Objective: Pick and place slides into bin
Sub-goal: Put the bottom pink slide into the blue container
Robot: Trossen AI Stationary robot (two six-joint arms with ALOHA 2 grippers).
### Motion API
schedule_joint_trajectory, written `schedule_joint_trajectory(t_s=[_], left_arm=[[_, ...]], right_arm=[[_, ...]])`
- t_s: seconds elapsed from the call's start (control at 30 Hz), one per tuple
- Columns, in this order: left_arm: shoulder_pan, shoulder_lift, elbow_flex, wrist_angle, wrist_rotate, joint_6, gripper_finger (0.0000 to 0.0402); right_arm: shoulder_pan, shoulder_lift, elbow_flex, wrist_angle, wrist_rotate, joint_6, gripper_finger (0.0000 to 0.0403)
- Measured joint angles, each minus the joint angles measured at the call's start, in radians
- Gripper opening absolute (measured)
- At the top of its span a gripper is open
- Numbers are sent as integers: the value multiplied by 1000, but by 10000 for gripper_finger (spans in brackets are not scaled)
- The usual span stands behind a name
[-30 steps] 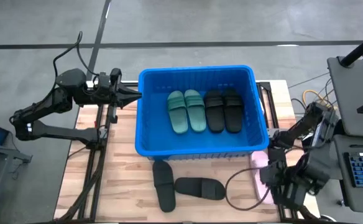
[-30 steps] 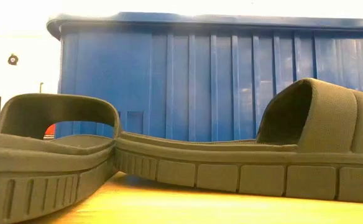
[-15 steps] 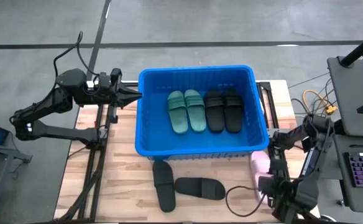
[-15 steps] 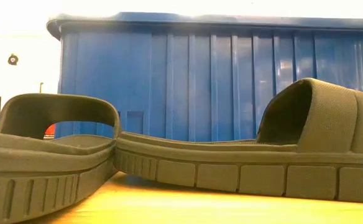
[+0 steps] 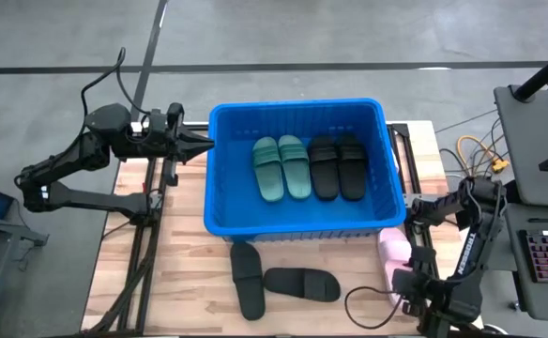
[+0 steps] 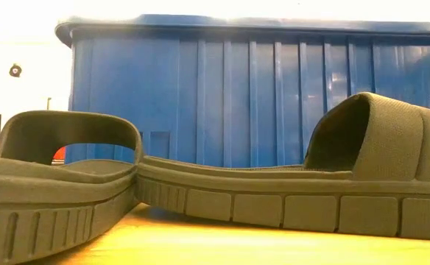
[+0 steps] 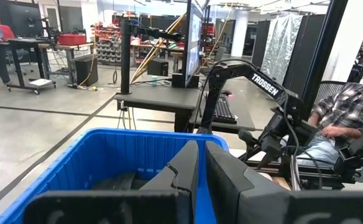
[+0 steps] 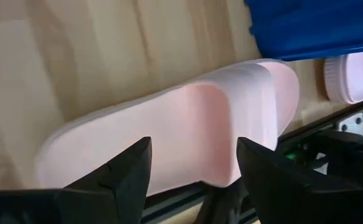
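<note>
The blue bin (image 5: pixel 297 169) stands mid-table with a sage green pair (image 5: pixel 281 167) and a black pair (image 5: pixel 338 167) of slides lying flat inside. Two black slides (image 5: pixel 246 279) (image 5: pixel 302 284) lie sole-down on the table in front of the bin. A pale pink slide (image 8: pixel 188 134) lies at the table's right edge. My right gripper (image 8: pixel 194 180) hangs open just above it, pointing steeply down, one finger over its footbed, the other over its strap. A second pink slide (image 8: pixel 355 74) lies by the bin's front right corner. My left gripper (image 5: pixel 204 144) is shut, level at the bin's left rim.
The table's right edge rail (image 8: pixel 330 146) runs right beside the pink slide. In the low view the two black slides (image 6: pixel 53 184) (image 6: pixel 311 191) fill the foreground before the bin wall (image 6: pixel 259 88). A seated person (image 7: pixel 349 118) and a desk with a keyboard (image 5: pixel 546 253) are beyond the right edge.
My right gripper has come down and toward the table's near edge, tipping more steeply downward and rolling, and now stands over the pink slide at the right edge. Its fingers have stayed open. The slides and the bin have not moved.
</note>
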Motion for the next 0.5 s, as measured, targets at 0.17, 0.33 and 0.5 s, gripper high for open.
schedule_joint_trajectory(t_s=[0.17,0.33,0.5], left_arm=[[0,0,-3,-1,0,0,15],[0,0,-3,-1,0,0,15],[0,-1,-3,-1,0,0,15]], right_arm=[[-3,27,-73,2,10,42,226],[-4,38,-146,68,5,74,226],[-11,38,-205,90,2,128,226]])
